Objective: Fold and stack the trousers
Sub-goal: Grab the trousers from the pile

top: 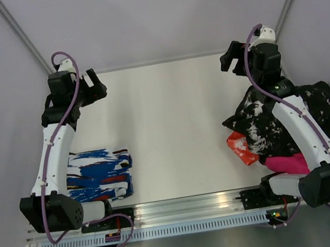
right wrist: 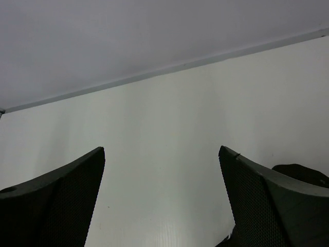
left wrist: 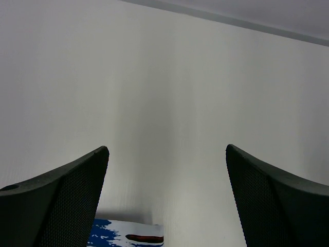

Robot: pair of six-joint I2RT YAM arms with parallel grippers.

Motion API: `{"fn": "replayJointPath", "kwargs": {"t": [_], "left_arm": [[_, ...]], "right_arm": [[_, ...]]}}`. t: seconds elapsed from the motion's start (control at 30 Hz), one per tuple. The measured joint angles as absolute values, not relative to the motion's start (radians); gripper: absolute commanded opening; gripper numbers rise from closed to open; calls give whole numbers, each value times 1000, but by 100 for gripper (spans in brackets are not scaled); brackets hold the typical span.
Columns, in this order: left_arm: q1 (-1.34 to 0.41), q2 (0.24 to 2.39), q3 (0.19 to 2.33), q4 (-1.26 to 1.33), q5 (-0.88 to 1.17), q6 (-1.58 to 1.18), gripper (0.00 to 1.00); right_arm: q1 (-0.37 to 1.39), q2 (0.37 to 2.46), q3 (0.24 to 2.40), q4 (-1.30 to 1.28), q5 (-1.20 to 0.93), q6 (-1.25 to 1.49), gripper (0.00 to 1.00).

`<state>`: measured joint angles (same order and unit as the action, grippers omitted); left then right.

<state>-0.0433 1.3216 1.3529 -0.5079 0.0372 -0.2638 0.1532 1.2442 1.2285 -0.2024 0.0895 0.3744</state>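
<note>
**Inspector:** State of both hands?

**Operator:** My left hand (top: 92,84) is released, fingers spread wide with nothing between them. It hangs over the far left of the tabletop (top: 169,110). My right hand (top: 229,59) is likewise released and empty, held at the far right, beyond the heap.

**Inspector:** Location of the trousers?

**Operator:** The trousers (top: 255,123), black with white splatter, lie crumpled in a heap at the near right of the tabletop, partly hidden under my right arm (top: 299,125). A magenta cloth (top: 286,163) and a red-orange piece (top: 241,147) touch the heap on its near side. I cannot tell which layer lies over which. A folded blue-white-red garment (top: 98,174) sits at the near left, well apart.

**Inspector:** Step in hand, and how is it done properly?

**Operator:** In my judgement folding is not yet begun. The first job is to free the trousers and spread them flat on the bare middle. My right hand should come down on an outer edge of the splattered cloth only, pinch it clear of the magenta, then lift and draw it toward the centre. The left hand should take the opposite end so the legs hang straight. I cannot make out the waistband in the heap, so it needs finding once the cloth is lifted. The main risk is dragging the other cloths along.
</note>
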Motion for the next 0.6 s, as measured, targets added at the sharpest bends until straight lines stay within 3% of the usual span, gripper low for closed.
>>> {"fn": "replayJointPath", "kwargs": {"t": [0.27,0.4,0.5,0.6], "left_arm": [[-50,1321,1353,-498,199,-236,100],[-103,1321,1352,-493,239,-207,100],[-191,1321,1351,-493,237,-170,100],[-261,1321,1344,-493,234,-144,100]], "right_arm": [[153,1236,1254,-366,188,376,98],[127,1357,1460,-600,310,435,98],[-6,1483,1643,-760,313,486,98],[-215,1518,1666,-905,315,535,98]]}}
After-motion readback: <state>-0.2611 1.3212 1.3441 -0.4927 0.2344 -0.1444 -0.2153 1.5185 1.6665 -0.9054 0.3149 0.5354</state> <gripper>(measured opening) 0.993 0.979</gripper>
